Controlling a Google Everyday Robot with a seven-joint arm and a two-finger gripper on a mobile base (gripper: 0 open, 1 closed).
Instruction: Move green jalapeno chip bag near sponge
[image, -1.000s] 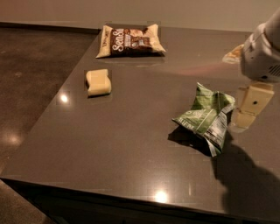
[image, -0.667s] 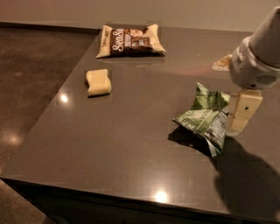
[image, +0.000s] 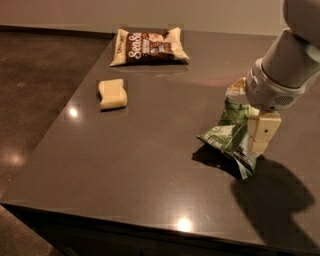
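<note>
So the dark bench (image: 150, 175) fills most of the frame, with glossy light spots on it. The robot's pale arm (image: 290, 65) comes in from the upper right corner. At upper centre a brown-and-cream bag (image: 150, 47) lies flat near the far edge. The green jalapeno chip bag (image: 227, 137) is right of centre, crumpled and standing up a bit off the bench. The hand (image: 256, 142) is low against the bag's right side, touching it, but I honestly can't tell if it's clamped or spread. The sponge (image: 112, 93) sits upper left, well apart from the green bag.
</note>
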